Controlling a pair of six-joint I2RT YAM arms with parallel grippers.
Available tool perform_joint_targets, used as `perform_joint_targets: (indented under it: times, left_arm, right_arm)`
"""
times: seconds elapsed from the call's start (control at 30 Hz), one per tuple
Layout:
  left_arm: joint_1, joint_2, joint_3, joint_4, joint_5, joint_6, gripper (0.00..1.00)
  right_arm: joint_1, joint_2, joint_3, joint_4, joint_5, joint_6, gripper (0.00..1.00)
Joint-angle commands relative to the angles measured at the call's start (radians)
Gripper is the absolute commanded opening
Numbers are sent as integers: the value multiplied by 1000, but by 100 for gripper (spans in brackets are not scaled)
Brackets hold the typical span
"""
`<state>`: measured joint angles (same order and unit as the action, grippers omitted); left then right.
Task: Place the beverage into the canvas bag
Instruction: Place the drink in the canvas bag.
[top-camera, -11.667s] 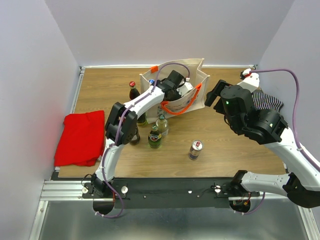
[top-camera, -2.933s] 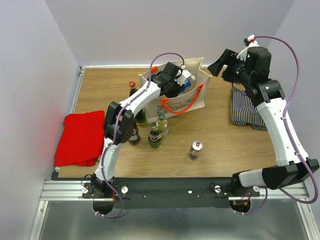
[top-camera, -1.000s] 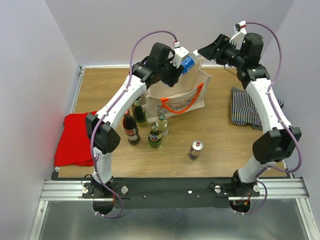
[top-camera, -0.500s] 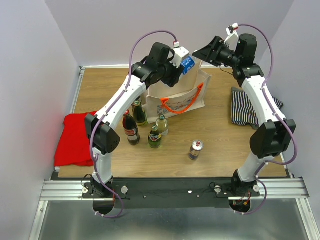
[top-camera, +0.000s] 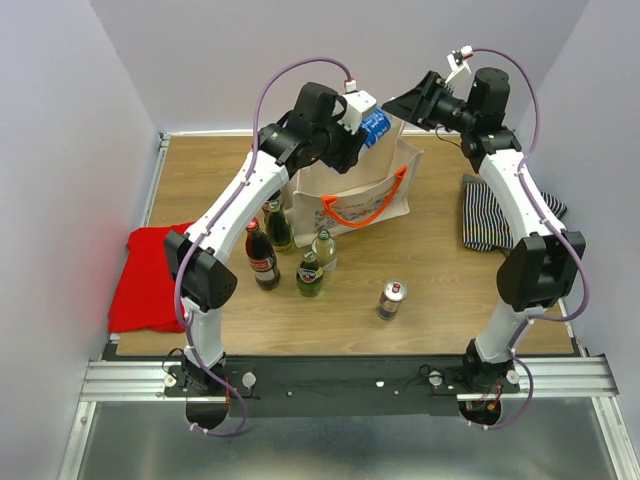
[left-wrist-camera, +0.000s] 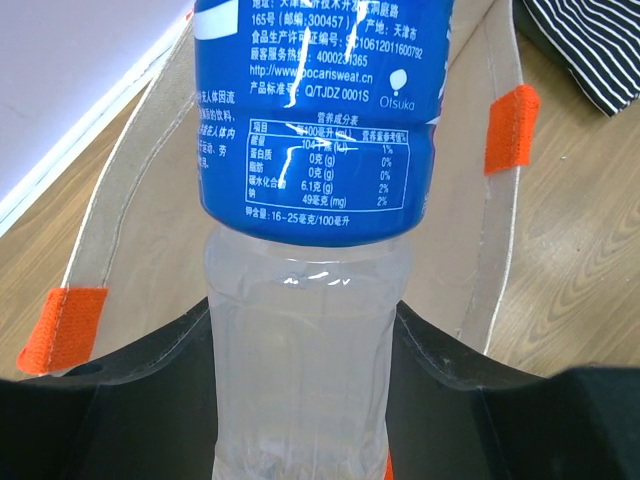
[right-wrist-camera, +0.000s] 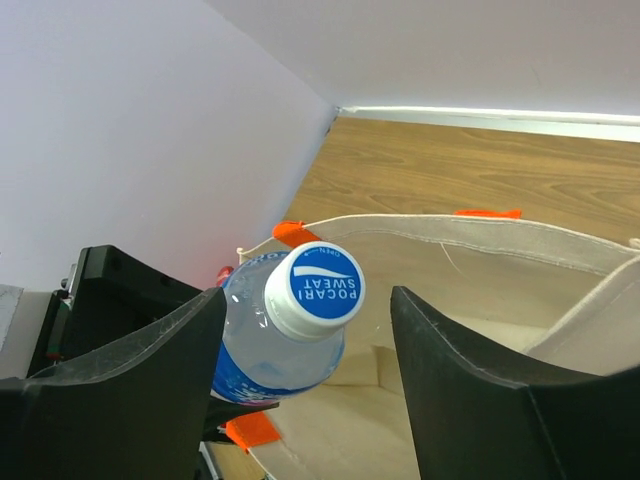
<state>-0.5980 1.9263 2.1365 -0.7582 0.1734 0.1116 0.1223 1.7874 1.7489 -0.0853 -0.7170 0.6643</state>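
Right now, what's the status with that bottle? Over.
Left jaws shut on bottle, tilted over open bag. Right jaws open, near its cap. Nothing blocking bag.

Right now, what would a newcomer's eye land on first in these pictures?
The blue-labelled Pocari Sweat bottle, clamped in the left gripper and held over the open canvas bag at the far side of the table. Facing its cap, the right gripper hangs open. In front of the bag stand several glass bottles and a can.

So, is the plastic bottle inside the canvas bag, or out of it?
Out. The left gripper holds the bottle above the open canvas bag, over its rim.
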Motion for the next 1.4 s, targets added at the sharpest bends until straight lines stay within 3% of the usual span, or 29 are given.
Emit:
perform_joint_targets:
  times: [0.0, 0.3, 0.43, 0.53, 0.57, 0.6, 0.87, 0.97, 1.07, 1.1, 1.3, 1.37]
  left_arm:
    - [-6, -93, 60, 114, 55, -10, 0]
    - [-8, -89, 46, 120, 63, -13, 0]
    - [-8, -92, 37, 122, 61, -13, 0]
    - [-9, -87, 37, 122, 52, -10, 0]
    - [-9, -85, 36, 123, 49, -10, 0]
    - [-9, -85, 36, 125, 46, -10, 0]
    - [-9, -64, 39, 134, 5, -20, 0]
    - [-9, -59, 34, 143, 1, -21, 6]
    - [-9, -61, 26, 157, 0, -27, 16]
    - [-9, -59, 25, 157, -2, -30, 26]
    - [-9, -58, 19, 174, 3, -30, 53]
    - [-9, -61, 14, 186, 20, -27, 57]
  right_arm:
    - [-7, 43, 38, 74, -61, 38, 73]
    - [-7, 55, 31, 122, -82, 60, 59]
    - [-6, 56, 32, 130, -102, 64, 46]
    - [-7, 52, 32, 125, -117, 57, 24]
    - [-6, 49, 35, 116, -119, 52, 8]
    - [-7, 46, 37, 108, -119, 47, 1]
    - [-6, 15, 58, 61, -105, 23, 1]
    - [-1, 18, 125, 10, -102, -5, 1]
    - [17, 29, 219, -77, -84, -60, 1]
    - [20, 32, 244, -97, -76, -75, 1]
    - [46, 17, 365, -203, -41, -153, 1]
    - [56, -3, 382, -221, -35, -170, 1]
